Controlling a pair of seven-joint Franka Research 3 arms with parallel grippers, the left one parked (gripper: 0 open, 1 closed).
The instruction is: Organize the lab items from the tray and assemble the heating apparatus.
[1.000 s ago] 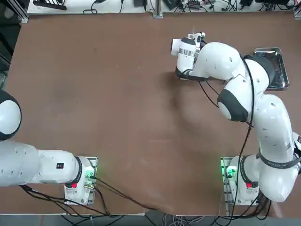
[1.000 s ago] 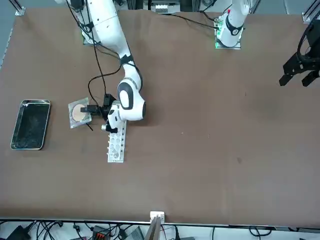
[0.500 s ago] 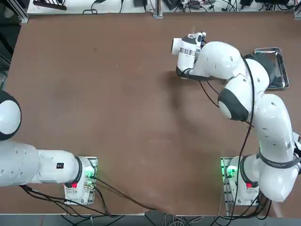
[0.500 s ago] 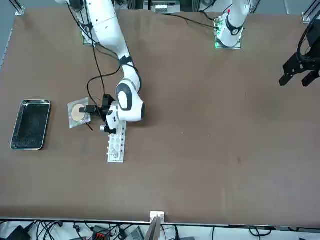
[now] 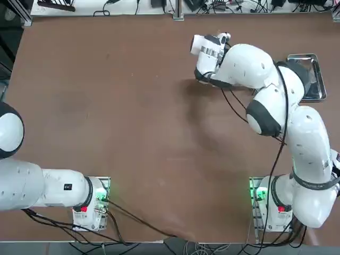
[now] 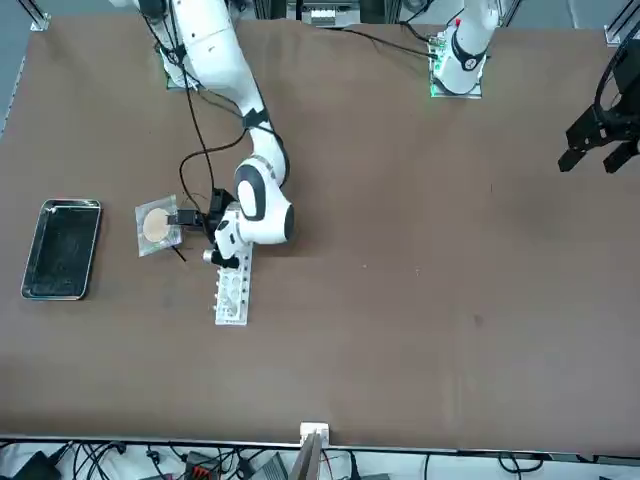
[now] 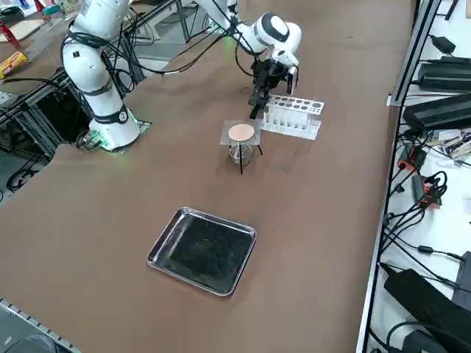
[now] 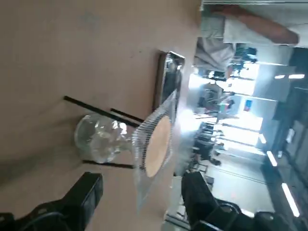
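right gripper (image 8: 139,202) sits low over the table, just beside the assembled stack; in the wrist view its two dark fingers (image 8: 86,192) stand wide apart with nothing between them, the edge of the mesh (image 8: 156,142) just ahead of the gap. in the right side view the gripper (image 7: 257,99) hangs between the mesh (image 7: 241,133) and the white rack (image 7: 292,116), apart from both. mesh lies flat on top of the stand (image 7: 241,160), tan disc up. the black wire legs of the stand (image 8: 96,113) straddle the burner (image 8: 98,139), which stands on the table directly under the mesh; the burner (image 7: 240,152) shows as clear glass inside the legs. in the front view the gripper (image 6: 195,217) is close to the near edge of the mesh (image 6: 157,228), touching or not cannot be told; the rack (image 6: 232,288) lies just beside the wrist. farther along the table the tray (image 7: 202,250) rests flat, well apart from the stack, its dark bottom bare; it also shows in the front view (image 6: 62,249) and partly behind the arm in the top view (image 5: 314,74). in the top view the wrist covers the stack.
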